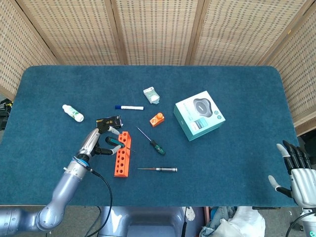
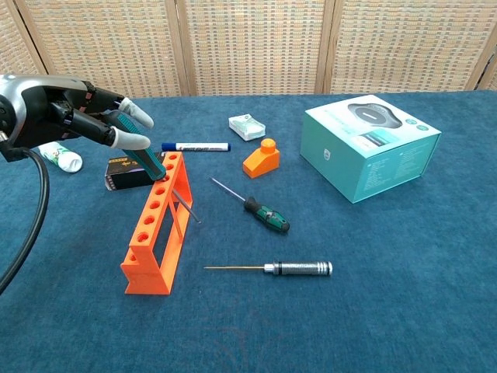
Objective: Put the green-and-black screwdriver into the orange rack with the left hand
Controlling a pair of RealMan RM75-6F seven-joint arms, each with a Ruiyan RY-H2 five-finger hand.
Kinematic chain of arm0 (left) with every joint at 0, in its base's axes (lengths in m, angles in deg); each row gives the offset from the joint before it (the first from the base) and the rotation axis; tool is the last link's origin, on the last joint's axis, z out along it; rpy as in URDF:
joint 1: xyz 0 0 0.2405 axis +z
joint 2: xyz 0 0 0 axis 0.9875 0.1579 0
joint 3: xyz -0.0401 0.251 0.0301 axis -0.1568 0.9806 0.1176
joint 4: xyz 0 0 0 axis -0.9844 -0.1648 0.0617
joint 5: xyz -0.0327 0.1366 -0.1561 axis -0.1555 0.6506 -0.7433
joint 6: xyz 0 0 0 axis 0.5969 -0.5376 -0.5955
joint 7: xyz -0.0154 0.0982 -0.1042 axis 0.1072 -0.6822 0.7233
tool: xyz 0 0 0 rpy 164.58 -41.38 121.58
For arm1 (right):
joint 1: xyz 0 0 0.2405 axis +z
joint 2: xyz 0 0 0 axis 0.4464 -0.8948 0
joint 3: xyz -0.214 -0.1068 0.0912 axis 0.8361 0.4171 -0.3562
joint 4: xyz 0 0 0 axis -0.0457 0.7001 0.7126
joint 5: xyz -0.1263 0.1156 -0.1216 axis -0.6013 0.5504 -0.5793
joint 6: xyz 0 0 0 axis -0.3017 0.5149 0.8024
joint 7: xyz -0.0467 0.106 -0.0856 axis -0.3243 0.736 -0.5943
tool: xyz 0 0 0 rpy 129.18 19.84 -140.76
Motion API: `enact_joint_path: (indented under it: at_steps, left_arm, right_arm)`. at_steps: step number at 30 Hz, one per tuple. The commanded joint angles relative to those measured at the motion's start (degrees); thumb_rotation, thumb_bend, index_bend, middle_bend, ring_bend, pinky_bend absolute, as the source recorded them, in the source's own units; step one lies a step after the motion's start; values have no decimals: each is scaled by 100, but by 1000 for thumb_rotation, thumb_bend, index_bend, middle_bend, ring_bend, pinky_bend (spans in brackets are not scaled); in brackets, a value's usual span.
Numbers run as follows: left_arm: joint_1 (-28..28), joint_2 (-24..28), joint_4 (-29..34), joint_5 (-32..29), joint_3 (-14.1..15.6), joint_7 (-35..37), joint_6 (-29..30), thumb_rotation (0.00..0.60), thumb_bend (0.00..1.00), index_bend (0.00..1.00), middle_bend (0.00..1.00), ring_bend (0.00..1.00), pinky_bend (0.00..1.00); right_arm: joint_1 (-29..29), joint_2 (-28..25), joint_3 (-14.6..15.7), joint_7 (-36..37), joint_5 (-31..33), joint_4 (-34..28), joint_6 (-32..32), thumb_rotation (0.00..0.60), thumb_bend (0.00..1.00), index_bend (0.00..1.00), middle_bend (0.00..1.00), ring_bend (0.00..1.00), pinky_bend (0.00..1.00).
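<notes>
Left hand [image 2: 74,116] fingers [image 2: 132,141] open around the green-and-black screwdriver [image 2: 144,155], tilted, shaft through a hole at the orange rack [image 2: 157,225]'s 12 o'clock end; right hand [image 1: 296,170] open, idle; risk judged: releasing while tilted could lever the light rack over.

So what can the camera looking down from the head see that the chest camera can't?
Only the head view shows the pale right hand, open at the table's edge. The chest view more clearly shows the thin metal shaft poking through the orange plastic rack. Both show the left hand around the green-and-black screwdriver and the teal cardboard box.
</notes>
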Motion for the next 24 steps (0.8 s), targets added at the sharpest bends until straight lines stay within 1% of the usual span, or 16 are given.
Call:
enact_joint_path:
  at_steps: [1,9,11,13,17,19,24]
  left_arm:
    - [-31,-14,-12,-20,-17,-22,6,600,293,379,0,0,0]
    - [-138,-100,-75,-85,-41,-68,-27,600,293,372,0,0,0]
    - [-131,-99,-65,-67,-42,-45,-35,600,293,353,0,0,0]
    - [-107,-63,-16,-10,-43,-8,-42,600,293,301,0,0,0]
    - [25,183,261,188,-65,117,-39,600,294,190,0,0,0]
    - [91,383,444,240,-92,182,-83,600,295,155,0,0,0]
    - [259,960,910,270,-136,337,-213,600,295,113,0,0,0]
  right_arm:
    - [-2,-3,0,4,-2,-2,4,600,257,0,0,0,0]
    - [-3,-10,-3,23,6,1,4,600,257,0,0,0,0]
    - [-3,-10,-5,29,10,2,4,600,257,0,0,0,0]
    - [-3,-11,-6,37,12,6,3,600,257,0,0,0,0]
    - [-2,-8,-1,35,0,11,3,600,257,0,0,0,0]
    - [-4,-6,1,22,-9,6,9,600,257,0,0,0,0]
    - [-6,-5,6,-13,-20,-14,15,600,257,0,0,0,0]
